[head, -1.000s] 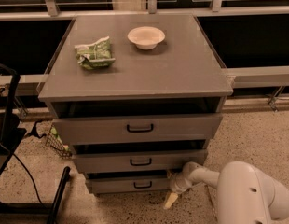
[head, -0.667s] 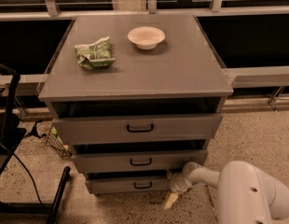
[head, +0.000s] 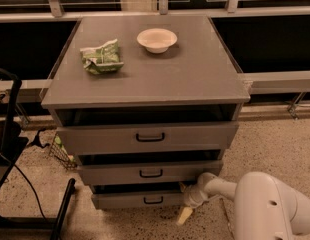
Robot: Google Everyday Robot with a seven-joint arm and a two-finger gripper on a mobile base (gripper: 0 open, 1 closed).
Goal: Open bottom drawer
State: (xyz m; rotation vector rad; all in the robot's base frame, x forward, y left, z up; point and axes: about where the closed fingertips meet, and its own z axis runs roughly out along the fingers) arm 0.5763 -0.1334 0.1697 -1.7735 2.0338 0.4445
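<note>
Hanging beside the bottom drawer's [head: 130,200] right end, the gripper [head: 185,213] leaves the handle [head: 153,200] untouched, pull undone — it gapes fully open.

We read this as a lab or office test space, not a home: speckled hard floor [head: 277,144], dark metal-framed windows [head: 267,39], plain grey drawer unit [head: 160,76], loose cable [head: 26,184], black stand [head: 62,210]. Gripper [head: 185,204] sits low by the bottom drawer [head: 130,200], right end.
</note>
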